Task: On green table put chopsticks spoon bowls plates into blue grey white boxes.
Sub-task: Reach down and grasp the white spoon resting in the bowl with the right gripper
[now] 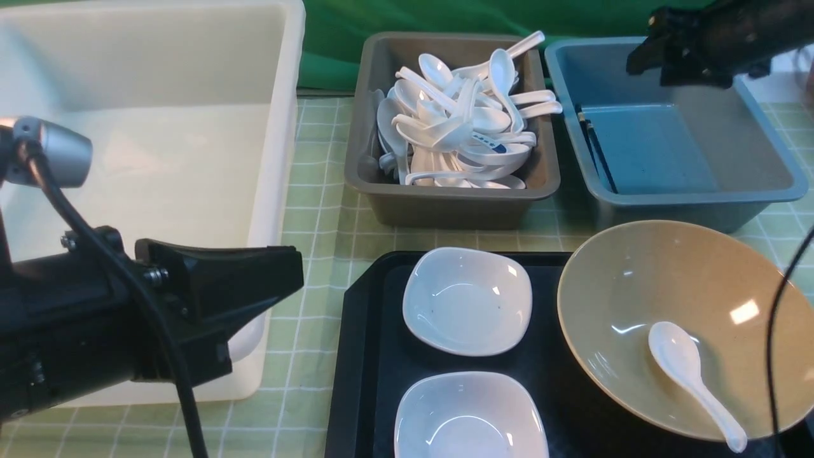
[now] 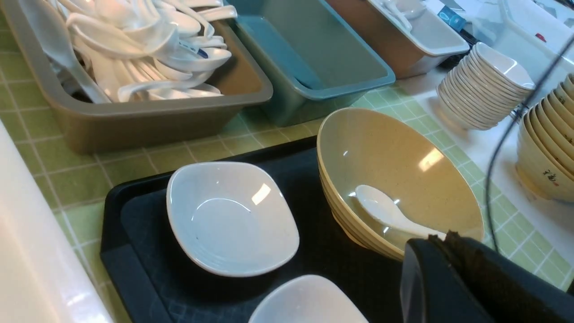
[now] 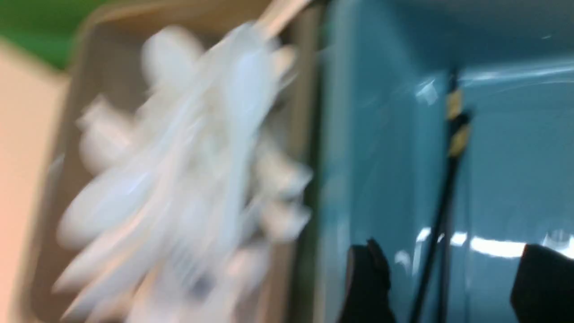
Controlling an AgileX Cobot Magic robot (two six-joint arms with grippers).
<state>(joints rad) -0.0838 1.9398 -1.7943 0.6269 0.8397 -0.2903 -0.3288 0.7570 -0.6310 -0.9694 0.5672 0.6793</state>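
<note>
right gripper (image 3: 453, 278) spread above blue box (image 1: 693, 197), upper right | chopsticks (image 1: 598, 152) lie inside along its left wall, unheld | left gripper (image 1: 280, 273) pressed together, empty, lower left | spoon (image 1: 690, 375) rests in tan bowl (image 1: 636, 280), lower right: light, stiff, glazed and slippery, probably chips if dropped; pinch mid-handle

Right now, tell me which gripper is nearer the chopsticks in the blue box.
Right. The right gripper hangs open over the blue box, above the chopsticks on its floor. The left gripper sits far off by the white box, with the grey box between.
</note>
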